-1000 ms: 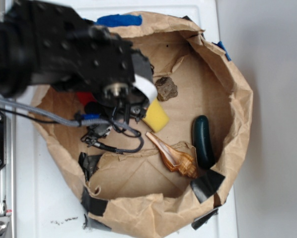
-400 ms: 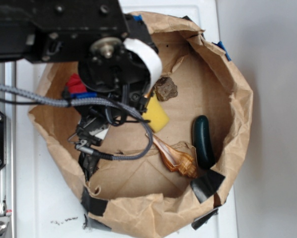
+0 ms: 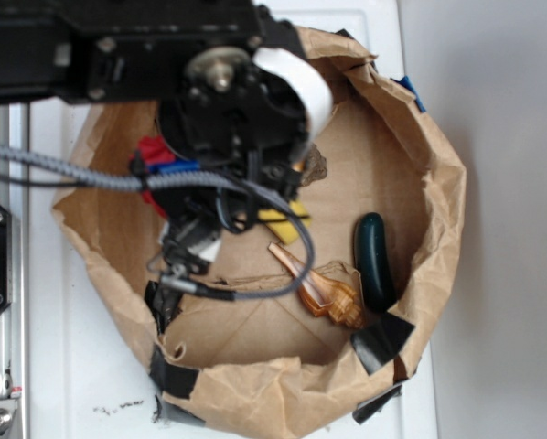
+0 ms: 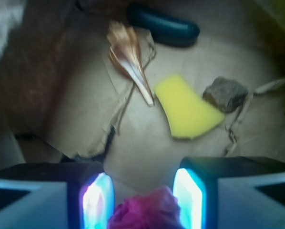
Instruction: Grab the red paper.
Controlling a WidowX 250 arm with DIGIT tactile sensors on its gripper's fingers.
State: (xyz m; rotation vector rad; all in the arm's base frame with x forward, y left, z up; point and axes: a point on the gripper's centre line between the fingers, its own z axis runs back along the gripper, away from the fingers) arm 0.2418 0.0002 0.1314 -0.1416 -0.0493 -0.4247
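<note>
The red paper (image 4: 145,212) is a crumpled wad, pinkish in the wrist view, sitting between my two glowing pads at the bottom edge and touching both. My gripper (image 4: 142,191) is shut on it, above the bag's floor. From the exterior view only a corner of the red paper (image 3: 153,154) shows at the left of the black arm (image 3: 228,119), which hides the fingers.
A brown paper bag (image 3: 438,183) walls everything in. On its floor lie a yellow sponge (image 4: 188,107), a brown rock (image 4: 226,93), a spiral shell (image 4: 128,52) and a dark green oblong object (image 4: 164,26). Black tape (image 3: 379,340) patches the rim.
The arm has shifted toward the back and right and looms larger. The red paper moved along with it. The sponge and rock are now mostly covered in the exterior view.
</note>
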